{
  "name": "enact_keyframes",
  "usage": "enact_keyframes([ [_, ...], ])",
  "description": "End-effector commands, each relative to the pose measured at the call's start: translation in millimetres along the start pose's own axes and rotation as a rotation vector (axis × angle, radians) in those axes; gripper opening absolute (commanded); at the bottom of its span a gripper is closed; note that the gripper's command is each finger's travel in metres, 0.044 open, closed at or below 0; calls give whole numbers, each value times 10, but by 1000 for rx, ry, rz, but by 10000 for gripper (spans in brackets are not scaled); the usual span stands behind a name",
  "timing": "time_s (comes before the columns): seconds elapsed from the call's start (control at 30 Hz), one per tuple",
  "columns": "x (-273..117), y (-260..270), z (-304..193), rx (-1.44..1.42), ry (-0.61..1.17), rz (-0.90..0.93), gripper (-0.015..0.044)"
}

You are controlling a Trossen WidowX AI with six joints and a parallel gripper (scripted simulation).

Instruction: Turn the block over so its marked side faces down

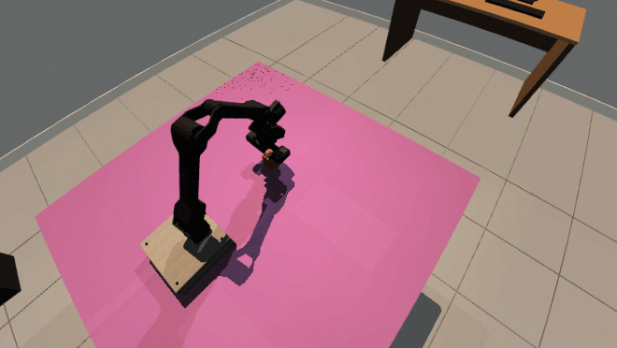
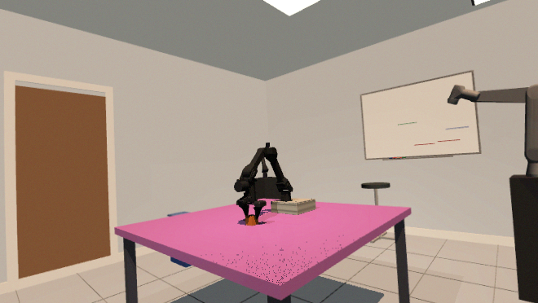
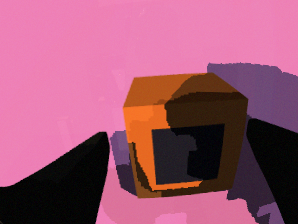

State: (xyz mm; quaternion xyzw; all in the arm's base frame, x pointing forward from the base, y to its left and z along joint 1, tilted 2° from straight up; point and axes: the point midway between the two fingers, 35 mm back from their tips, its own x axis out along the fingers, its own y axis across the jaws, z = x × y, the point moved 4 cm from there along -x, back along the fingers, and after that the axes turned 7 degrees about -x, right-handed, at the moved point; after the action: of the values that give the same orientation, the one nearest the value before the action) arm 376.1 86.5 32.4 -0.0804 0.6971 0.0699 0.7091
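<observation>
On the pink rectangular counter (image 1: pixel 337 224) (image 2: pixel 326 220) (image 3: pixel 60 60) there rests an orange cube-shaped block (image 1: pixel 269 161) (image 2: pixel 251 221) (image 3: pixel 145 125). Its side with the dark square mark faces up, so the turning is not made at this moment. The black two-fingered tool (image 1: pixel 272 155) (image 2: pixel 252 216) (image 3: pixel 181 133) points downward over the block, with one finger at each side of it. The fingers stand wide apart, somewhat less than fully open, and the tool has hold of nothing. In the wrist view there is a narrow space between the left-hand finger and the block; on the other side the finger is very near, and I cannot tell if it touches. The black jointed arm (image 1: pixel 189 178) (image 2: pixel 279 169) rises from a pale flat-topped base (image 1: pixel 161 248) (image 2: pixel 303 207), which also stands on the counter.
</observation>
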Motion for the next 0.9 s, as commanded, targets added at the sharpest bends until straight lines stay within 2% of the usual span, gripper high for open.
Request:
enact_keyframes([
  [0.0,43,-5,-24,5,12,-4,282],
  [0.07,43,-5,-24,5,12,-4,230],
  [0.7,43,-5,-24,5,12,-4,103],
  [0.83,-147,-4,-17,5,12,-4,0],
  [0.87,-208,-4,-17,5,12,-4,0],
])
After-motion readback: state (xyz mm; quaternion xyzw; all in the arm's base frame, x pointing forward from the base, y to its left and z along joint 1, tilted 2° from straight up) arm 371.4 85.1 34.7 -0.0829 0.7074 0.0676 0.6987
